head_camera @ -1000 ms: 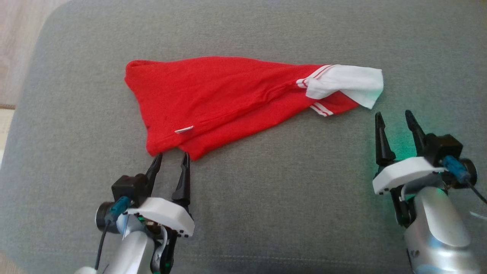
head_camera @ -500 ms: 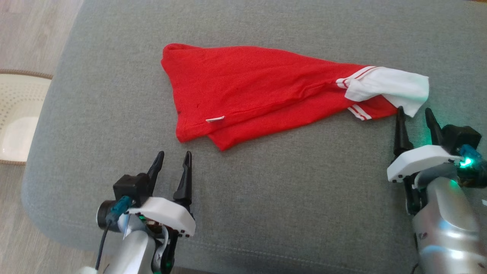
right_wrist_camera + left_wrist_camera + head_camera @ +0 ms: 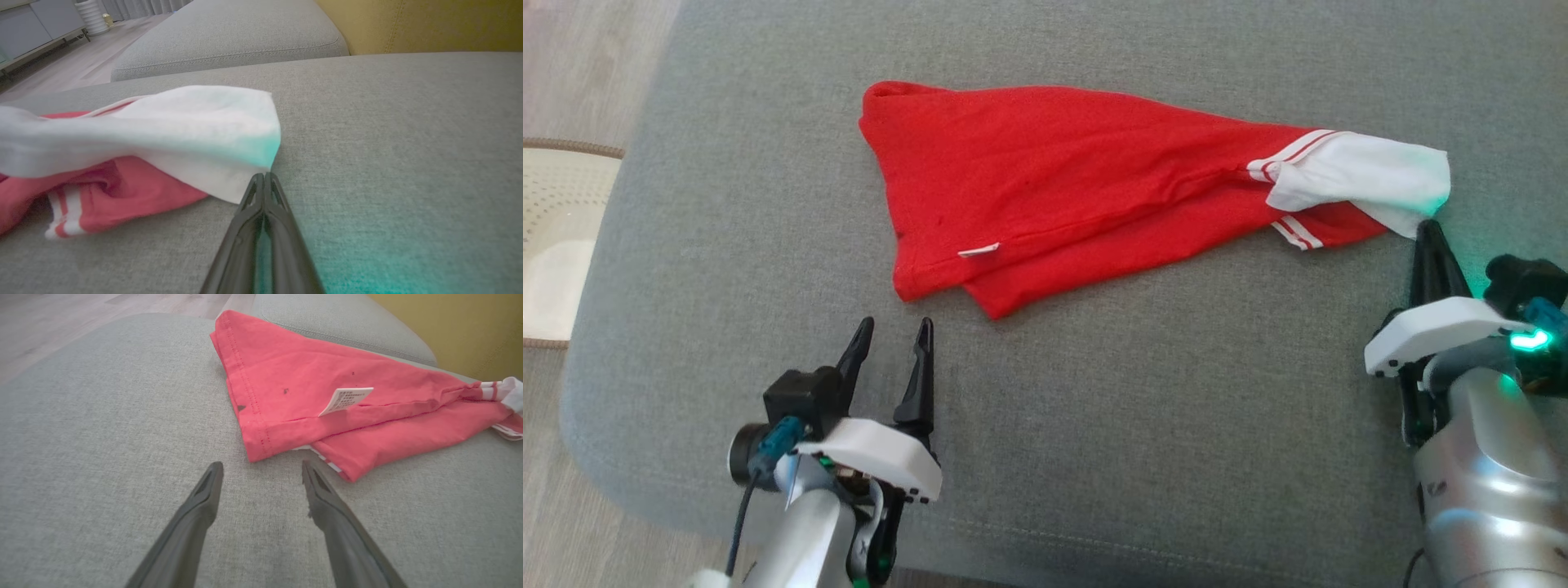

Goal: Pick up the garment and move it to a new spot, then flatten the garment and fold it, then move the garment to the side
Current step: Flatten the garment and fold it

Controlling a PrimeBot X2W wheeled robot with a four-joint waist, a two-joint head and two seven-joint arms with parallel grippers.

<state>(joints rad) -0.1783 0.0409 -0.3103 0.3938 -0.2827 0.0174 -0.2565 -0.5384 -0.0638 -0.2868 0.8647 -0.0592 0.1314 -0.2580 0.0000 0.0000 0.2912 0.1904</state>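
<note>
The garment [image 3: 1054, 180] is a red shirt with white, red-striped sleeves, lying folded and wrinkled on the grey sofa cushion [image 3: 1143, 425]. My right gripper [image 3: 1427, 227] is shut, its tips pinching the very edge of the white sleeve corner [image 3: 229, 134] at the garment's right end. The right wrist view shows both fingers [image 3: 261, 228] pressed together there. My left gripper [image 3: 894, 327] is open and hovers just short of the red hem [image 3: 257, 437], with nothing between its fingers [image 3: 196, 514]. A white care label [image 3: 347, 399] lies on the red cloth.
The cushion's rounded left edge [image 3: 596, 343] drops to a wooden floor, where a cream basket stands. A second grey cushion [image 3: 229, 41] and a yellow backrest [image 3: 429, 24] stand beyond the garment.
The head camera has shifted. My right gripper has moved up to the white sleeve corner and gone from open to shut. The left gripper, earlier touching the hem, now stands a little short of it.
</note>
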